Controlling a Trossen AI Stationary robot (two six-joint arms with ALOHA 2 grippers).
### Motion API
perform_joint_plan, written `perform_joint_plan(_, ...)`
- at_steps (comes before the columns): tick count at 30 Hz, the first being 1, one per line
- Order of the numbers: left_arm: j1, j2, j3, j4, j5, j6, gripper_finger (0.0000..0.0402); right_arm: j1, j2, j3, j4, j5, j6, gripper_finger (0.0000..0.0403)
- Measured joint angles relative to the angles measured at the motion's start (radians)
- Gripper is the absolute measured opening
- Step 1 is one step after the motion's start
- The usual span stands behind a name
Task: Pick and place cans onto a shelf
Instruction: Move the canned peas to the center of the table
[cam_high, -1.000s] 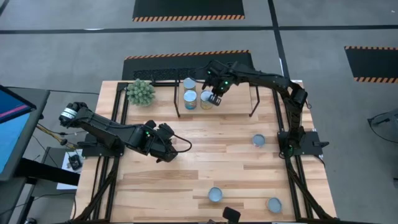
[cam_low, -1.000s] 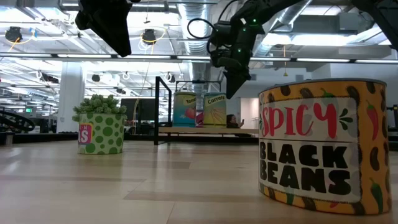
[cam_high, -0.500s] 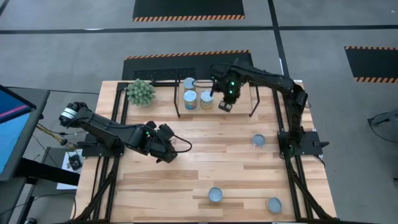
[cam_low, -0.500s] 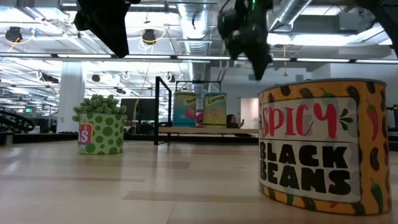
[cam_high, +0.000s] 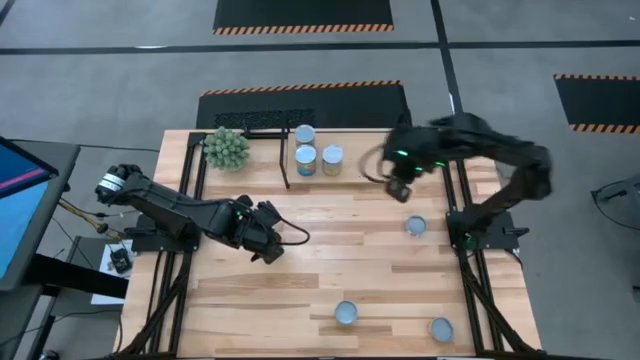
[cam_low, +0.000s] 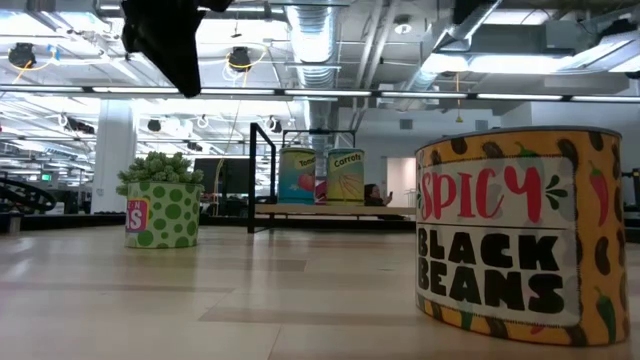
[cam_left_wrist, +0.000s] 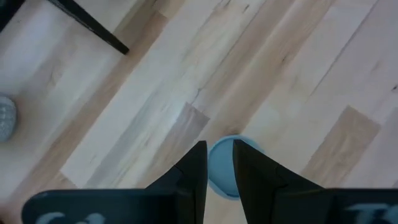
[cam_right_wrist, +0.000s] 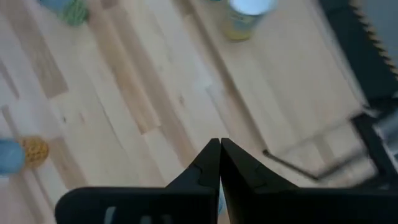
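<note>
Your right claw (cam_high: 400, 188), fingers nearly together and empty, hangs right of the shelf (cam_high: 375, 172), where three cans (cam_high: 306, 159) stand. Your left claw (cam_high: 272, 249), narrow and empty, waits mid-table.

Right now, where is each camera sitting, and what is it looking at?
High view: above, looking straight down; both arms and three cans on the shelf show.
Low view: at tabletop height, looking across; the black beans can is close, a dark arm part overhead.
Left wrist view: down past the left gripper.
Right wrist view: down past the right gripper.
High and low views share the green plant.
</note>
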Motion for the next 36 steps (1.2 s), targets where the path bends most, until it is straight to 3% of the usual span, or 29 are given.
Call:
perform_joint_plan(5,0.046,0.000,-0.103,0.093,0.135,0.065,0.0069,0.140,-0.204,-0.146,0.000,0.118,0.295,0.0036)
perform_joint_plan(11,0.106,0.001,-0.220,0.148,0.323,0.082,0.0105,0.286,-0.425,-0.350,0.000,0.163,0.606,0.0036)
perform_joint_plan(17,0.123,0.000,-0.223,0.186,0.299,0.143,0.0147,0.383,-0.576,-0.575,-0.001,0.218,0.783,0.0036)
perform_joint_plan(26,0.173,0.000,-0.223,0.188,0.295,0.131,0.0187,0.470,-0.740,-0.884,0.001,0.183,1.049,0.0036)
perform_joint_plan(36,0.181,0.000,-0.224,0.181,0.292,0.146,0.0188,0.542,-0.783,-0.956,0.006,0.163,1.140,0.0036)
